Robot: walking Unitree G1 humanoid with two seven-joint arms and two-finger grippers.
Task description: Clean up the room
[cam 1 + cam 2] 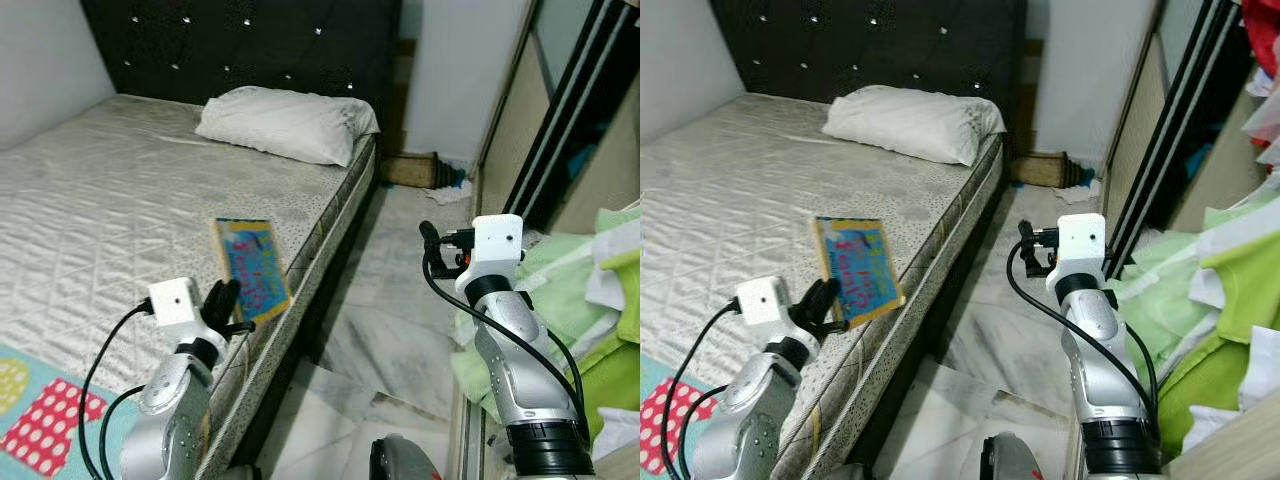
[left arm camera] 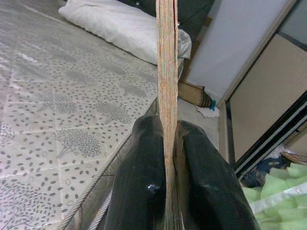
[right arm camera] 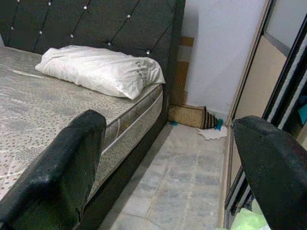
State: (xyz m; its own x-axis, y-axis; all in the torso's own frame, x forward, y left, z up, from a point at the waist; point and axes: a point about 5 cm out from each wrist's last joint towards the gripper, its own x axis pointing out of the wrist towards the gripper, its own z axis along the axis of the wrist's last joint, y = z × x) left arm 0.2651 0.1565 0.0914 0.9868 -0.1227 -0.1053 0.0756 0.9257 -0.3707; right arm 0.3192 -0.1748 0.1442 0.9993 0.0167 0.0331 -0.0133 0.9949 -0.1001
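The left gripper (image 2: pixel 168 158) has the book (image 1: pixel 250 265) pinched between its two black fingers (image 2: pixel 141 182), one pad pressed to each cover. The grip sits at the book's lower corner, so nearly all of the book stands above and beyond the fingertips. Its long axis runs up and away from the fingers, tilted a little, with the blue cover turned toward the head camera. In the left wrist view the book is edge-on, a thin stack of pages rising straight out of the pinch.

Beneath the held book is the near edge of the mattress (image 1: pixel 120 200), so whichever way the book is set down, the bed surface lies just below and ahead of the fingers. I judge the left arm is the one placed to do it.

The right gripper (image 3: pixel 168 158) hangs over the floor beside the bed, fingers spread wide and holding nothing, well apart from the book.

Farther off, past both sets of fingers, the white pillow (image 1: pixel 288 122) lies against the dark headboard (image 1: pixel 250 40).
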